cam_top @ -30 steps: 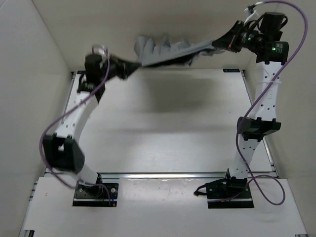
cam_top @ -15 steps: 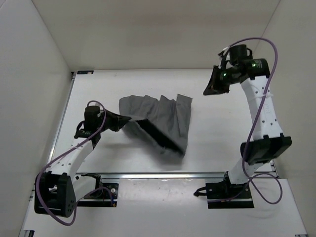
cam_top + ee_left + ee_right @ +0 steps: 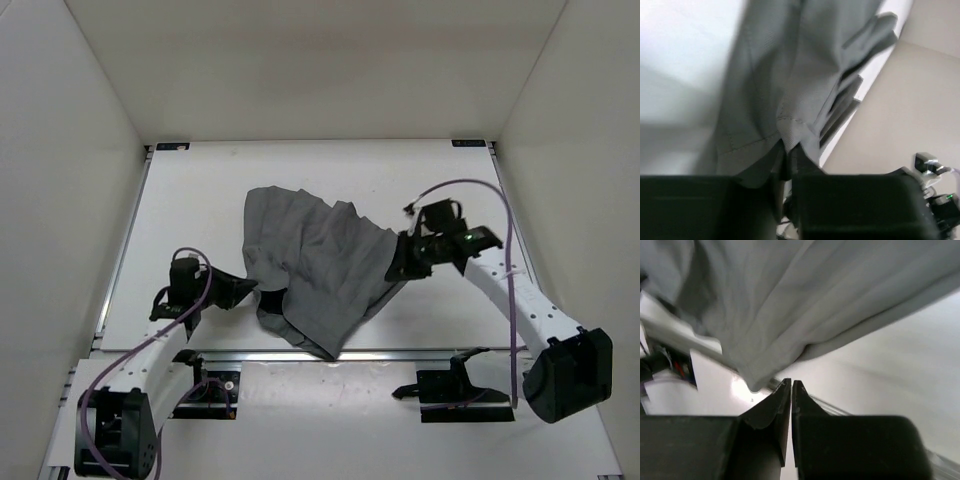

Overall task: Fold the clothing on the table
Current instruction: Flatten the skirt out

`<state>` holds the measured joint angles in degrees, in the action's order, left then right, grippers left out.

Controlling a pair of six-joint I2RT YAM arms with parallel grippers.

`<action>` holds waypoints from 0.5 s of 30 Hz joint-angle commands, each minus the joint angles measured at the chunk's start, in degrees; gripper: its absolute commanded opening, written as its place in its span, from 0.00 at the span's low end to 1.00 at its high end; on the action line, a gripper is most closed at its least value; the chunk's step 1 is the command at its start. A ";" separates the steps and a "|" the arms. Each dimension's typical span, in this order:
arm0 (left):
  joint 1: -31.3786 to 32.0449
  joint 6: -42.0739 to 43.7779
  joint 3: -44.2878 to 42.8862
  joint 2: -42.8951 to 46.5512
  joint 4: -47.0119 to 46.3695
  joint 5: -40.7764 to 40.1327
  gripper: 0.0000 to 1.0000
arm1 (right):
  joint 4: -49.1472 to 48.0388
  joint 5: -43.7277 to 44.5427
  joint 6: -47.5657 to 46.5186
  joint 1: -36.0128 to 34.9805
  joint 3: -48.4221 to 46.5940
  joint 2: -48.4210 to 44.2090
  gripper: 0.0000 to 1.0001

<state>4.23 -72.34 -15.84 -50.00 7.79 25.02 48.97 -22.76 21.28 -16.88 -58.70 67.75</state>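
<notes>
The dark grey clothing (image 3: 320,265) lies rumpled on the white table (image 3: 200,190), reaching from the middle down to the near rail. My left gripper (image 3: 252,291) sits low at the clothing's near-left edge. In the left wrist view a hem of the clothing (image 3: 790,75) runs down between the left gripper's (image 3: 788,160) fingers, which are starting to open. My right gripper (image 3: 396,266) is at the clothing's right edge. Seen from the right wrist, the right gripper (image 3: 791,385) is shut with nothing in it, and the clothing (image 3: 790,300) hangs just beyond its tips.
White walls (image 3: 90,150) enclose the table on the left, back and right. A metal rail (image 3: 420,353) runs along the near edge, with both arm bases on its near side. Bare table (image 3: 450,190) lies at the back right.
The clothing, stretched high between both grippers a second ago, has dropped onto the table. The right gripper let it go, then swung down to its right edge. The left arm pulled nearer.
</notes>
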 commanded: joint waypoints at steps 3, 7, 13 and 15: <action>-3.96 2.20 3.34 8.40 1.09 -3.39 0.27 | -23.36 -5.43 12.10 -9.04 13.94 -4.98 0.17; -4.23 0.97 6.86 22.88 1.08 -12.52 0.51 | -30.59 -7.29 16.77 -10.97 24.92 -10.34 0.44; -1.87 -3.68 17.39 33.90 -1.37 -15.35 0.47 | -44.29 -3.71 24.23 -13.44 38.56 -15.80 0.58; 0.68 -4.05 19.35 35.57 -0.51 -17.09 0.46 | -48.15 -3.09 26.52 -13.52 41.98 -16.15 0.60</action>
<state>2.22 -74.48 -3.25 -16.32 7.97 11.07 12.23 -27.86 42.09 -29.67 -19.64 52.73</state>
